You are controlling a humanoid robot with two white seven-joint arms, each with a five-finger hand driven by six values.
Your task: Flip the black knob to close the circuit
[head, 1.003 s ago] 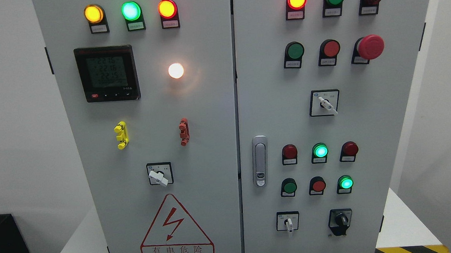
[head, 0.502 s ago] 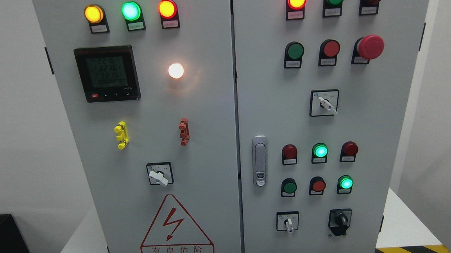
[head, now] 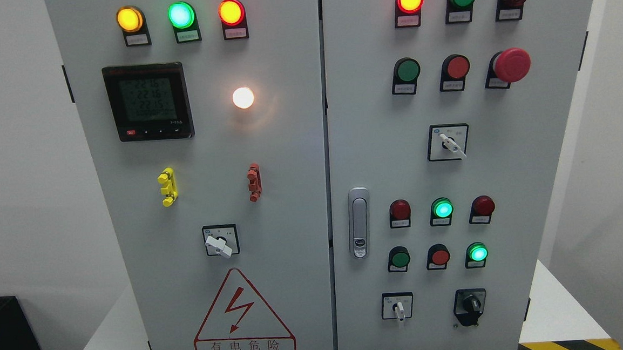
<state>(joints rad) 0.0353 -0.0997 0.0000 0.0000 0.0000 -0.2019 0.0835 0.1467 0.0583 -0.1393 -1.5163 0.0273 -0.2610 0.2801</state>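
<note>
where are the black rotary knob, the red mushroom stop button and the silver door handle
black rotary knob (head: 469, 306), head view, knob's centre
red mushroom stop button (head: 511, 65), head view, cap's face
silver door handle (head: 359, 222), head view, mid-body

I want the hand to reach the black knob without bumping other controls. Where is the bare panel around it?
Bare panel lies right of the black knob to the cabinet edge, and below it. Left, a gap separates it from the white selector switch. Above is crowded: the lit green button and red button sit close. No hand is in view.
</note>
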